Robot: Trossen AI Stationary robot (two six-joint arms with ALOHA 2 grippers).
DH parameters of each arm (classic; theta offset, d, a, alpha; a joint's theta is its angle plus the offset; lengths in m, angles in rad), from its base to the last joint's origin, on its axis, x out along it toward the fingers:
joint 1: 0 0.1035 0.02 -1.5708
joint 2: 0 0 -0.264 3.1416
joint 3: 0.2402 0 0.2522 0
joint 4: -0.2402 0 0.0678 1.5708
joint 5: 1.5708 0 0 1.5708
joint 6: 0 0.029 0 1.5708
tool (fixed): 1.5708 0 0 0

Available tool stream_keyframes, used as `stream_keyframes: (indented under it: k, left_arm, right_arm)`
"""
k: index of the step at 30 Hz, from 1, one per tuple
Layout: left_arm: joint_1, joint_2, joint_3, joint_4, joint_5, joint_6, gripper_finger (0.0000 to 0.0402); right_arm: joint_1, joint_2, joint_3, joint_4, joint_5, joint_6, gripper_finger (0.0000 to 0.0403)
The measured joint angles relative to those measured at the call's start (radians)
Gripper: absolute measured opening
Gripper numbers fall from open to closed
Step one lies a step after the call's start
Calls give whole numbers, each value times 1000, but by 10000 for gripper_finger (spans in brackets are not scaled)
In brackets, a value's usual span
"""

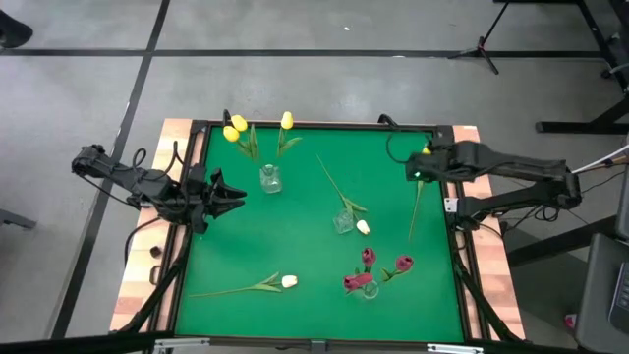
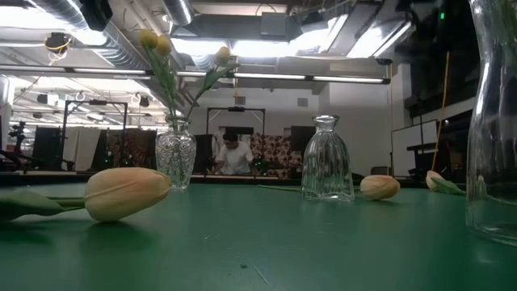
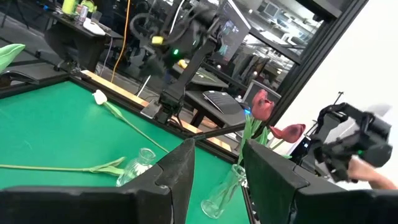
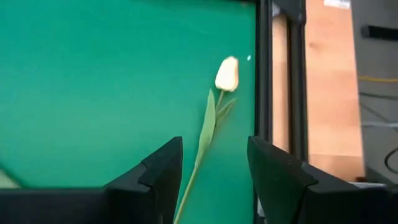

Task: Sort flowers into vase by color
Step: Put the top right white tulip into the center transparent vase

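Yellow flowers (image 1: 236, 128) stand in a clear vase (image 1: 269, 179) at the far left, and dark red flowers (image 1: 368, 258) stand in another vase (image 1: 369, 287) at the near right. A third clear vase (image 1: 343, 221) stands mid-table; beside it a cream flower (image 1: 364, 227) lies flat. Another cream flower (image 1: 288, 281) lies at the near left. A cream flower (image 4: 227, 73) lies along the table's right edge, its stem (image 1: 416, 211) running toward the near edge. My right gripper (image 4: 214, 180) hangs open above that stem, pointing steeply down. My left gripper (image 1: 234, 197) waits open at the left edge.
The table's black frame (image 4: 264, 93) and wooden border run close beside the cream flower at the right edge. Open green surface lies left of that flower. A person sits in the room far behind the table (image 2: 236, 155).
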Motion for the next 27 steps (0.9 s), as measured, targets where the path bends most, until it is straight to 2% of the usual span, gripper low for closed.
stream_keyframes:
  k: [8, 14, 18, 23, 27]
  left_arm:
    - [0, 0, 0, 0, 0, -1, 135]
    - [0, 0, 0, 0, 0, -1, 135]
    - [0, 0, 0, 0, 0, -1, 135]
    - [0, 0, 0, 0, 0, -1, 135]
    - [0, 0, 0, 0, 0, -1, 135]
  right_arm:
    - [0, 1, -269, 275, 15, 77, 182]
    - [0, 1, -442, 390, -3, 190, 182]
    - [0, 1, -516, 493, -15, 202, 182]
    - [0, 1, -598, 641, 31, 207, 182]
    - [1, 4, -652, 671, 44, 249, 182]
